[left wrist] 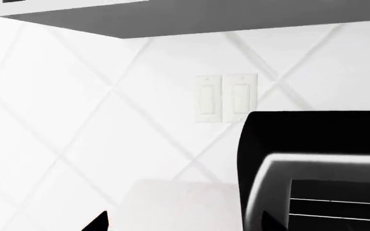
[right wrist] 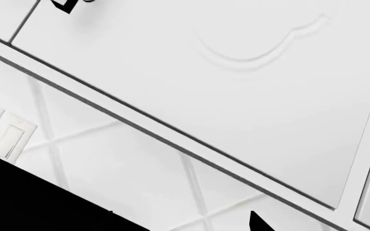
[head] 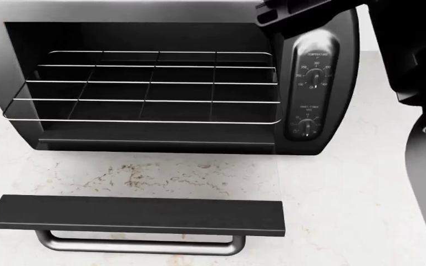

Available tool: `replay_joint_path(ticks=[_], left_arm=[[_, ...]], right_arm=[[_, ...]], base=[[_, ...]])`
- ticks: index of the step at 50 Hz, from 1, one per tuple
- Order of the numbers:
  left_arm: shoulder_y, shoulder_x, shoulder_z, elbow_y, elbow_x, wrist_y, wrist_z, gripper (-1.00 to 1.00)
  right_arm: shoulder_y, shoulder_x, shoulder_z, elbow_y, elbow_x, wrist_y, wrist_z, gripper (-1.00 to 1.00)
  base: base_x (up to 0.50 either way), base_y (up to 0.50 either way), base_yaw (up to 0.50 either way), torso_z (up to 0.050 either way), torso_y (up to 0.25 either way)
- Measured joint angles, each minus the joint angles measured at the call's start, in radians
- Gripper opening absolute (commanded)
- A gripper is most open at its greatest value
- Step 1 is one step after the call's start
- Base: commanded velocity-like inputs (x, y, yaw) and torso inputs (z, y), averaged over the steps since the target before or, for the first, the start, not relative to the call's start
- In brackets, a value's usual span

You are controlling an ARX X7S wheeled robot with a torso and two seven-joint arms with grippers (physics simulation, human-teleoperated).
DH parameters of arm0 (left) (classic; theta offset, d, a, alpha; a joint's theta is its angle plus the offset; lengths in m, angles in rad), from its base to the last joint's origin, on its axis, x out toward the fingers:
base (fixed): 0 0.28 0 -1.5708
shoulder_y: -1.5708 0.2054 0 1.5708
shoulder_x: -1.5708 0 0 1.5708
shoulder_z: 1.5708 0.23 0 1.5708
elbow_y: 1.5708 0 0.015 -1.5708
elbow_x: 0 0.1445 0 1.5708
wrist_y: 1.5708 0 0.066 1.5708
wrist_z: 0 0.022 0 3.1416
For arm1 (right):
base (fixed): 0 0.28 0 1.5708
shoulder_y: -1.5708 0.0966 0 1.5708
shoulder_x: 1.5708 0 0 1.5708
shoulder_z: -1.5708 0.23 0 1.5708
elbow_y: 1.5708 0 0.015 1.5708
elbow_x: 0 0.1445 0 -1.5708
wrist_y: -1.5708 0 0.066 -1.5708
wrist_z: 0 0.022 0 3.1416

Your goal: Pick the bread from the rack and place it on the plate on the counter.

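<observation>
Oven: a black toaster oven (head: 168, 77) is sitting on the counter (head: 346, 199), its mouth gaping wide toward the head camera.
Rack: the silver wire rack (head: 146, 88) is spanning the cavity side to side, its front edge sticking out past the opening; every cell in sight is showing only dark oven floor beneath.
Door: the flat dark door (head: 135, 215) is lying down in front, its metal handle (head: 139, 244) curving along the near edge, with a strip of veined counter showing between door and oven body.
Bread and plate: neither is appearing in any of the 3 views, so their places cannot be told.
Controls: 2 dials (head: 310, 105) are stacking on the panel at the oven's right.
Right arm: a dark arm (head: 412, 61) is crossing the head view's upper right, over the oven's top corner; its claw cannot be judged, spread or pressed.
Left claw: 2 dark fingertips are showing wide apart in the left wrist view, so it is spread.
Wall: 2 white switch plates (left wrist: 225, 97) are sitting on diagonal tile behind the oven, under a grey cabinet edge (left wrist: 191, 19).
</observation>
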Motion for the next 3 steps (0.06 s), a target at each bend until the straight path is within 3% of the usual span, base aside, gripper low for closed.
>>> replay_joint_path(ticks=[3], left_arm=[[0.000,0.000,0.001,0.004,0.010,0.002,0.015,1.00]], right_arm=[[-0.001,0.000,0.001,-0.003,0.004,0.002,0.002,1.00]], base=[[0.00,0.00,0.00,0.000,0.000]])
